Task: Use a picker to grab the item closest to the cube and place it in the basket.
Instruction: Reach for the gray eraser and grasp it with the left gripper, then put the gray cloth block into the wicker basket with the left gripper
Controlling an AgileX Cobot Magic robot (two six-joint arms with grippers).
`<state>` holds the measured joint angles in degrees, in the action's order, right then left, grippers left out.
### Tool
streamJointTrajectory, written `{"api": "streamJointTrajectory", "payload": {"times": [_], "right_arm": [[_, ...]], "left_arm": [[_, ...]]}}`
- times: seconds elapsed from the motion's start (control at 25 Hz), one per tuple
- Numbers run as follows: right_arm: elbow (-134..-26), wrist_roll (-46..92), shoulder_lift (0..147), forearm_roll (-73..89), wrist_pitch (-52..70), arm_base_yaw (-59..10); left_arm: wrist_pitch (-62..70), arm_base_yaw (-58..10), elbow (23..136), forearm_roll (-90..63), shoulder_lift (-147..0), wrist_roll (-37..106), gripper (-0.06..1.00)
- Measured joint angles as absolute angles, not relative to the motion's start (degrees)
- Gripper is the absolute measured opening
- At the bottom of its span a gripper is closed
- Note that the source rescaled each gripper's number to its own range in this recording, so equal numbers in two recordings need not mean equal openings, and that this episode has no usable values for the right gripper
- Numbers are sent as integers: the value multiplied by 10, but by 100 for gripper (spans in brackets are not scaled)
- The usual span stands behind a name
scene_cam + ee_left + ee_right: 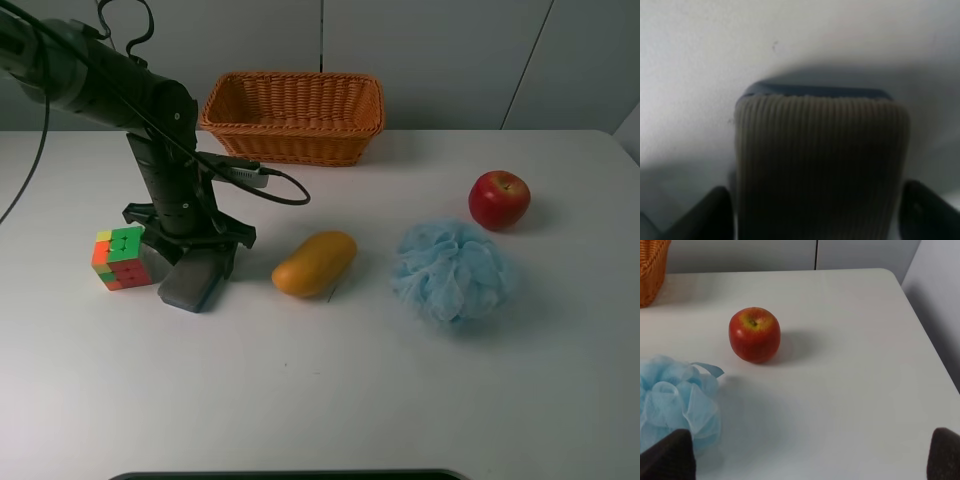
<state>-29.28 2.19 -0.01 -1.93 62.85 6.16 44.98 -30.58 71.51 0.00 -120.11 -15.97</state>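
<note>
A multicoloured cube (120, 258) sits at the table's left. Right beside it lies a grey ribbed pouch (192, 283), the item closest to it. My left gripper (192, 262) is down over the pouch's far end. In the left wrist view the pouch (820, 165) fills the space between the two dark fingers (715, 215), which press on both of its sides; it is still at table level. The wicker basket (292, 118) stands at the back, apart from the arm. My right gripper (810, 462) is open and empty, and shows only in the right wrist view.
An orange mango (314, 264) lies right of the pouch. A blue bath pouf (448, 272) and a red apple (499, 199) lie further right. The white table (330, 390) ends at a right edge near the apple (754, 334). A cable (285, 190) trails from the left arm.
</note>
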Motion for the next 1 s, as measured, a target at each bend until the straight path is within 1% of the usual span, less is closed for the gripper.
{"api": "streamJointTrajectory", "payload": {"times": [0.08, 0.48, 0.6, 0.84, 1.0], "right_arm": [[-293, 22, 0, -19, 629, 62], [-293, 22, 0, -19, 629, 62], [-293, 22, 0, -19, 629, 62], [-293, 22, 0, -19, 629, 62], [-293, 22, 0, -19, 629, 62]], "left_arm": [[450, -306, 715, 0, -1201, -152, 3], [450, -306, 716, -10, -1200, -128, 3], [453, -307, 729, -28, -1172, -119, 2], [405, -308, 820, -28, -1065, -113, 2], [327, -308, 892, 5, -1066, -93, 2]]}}
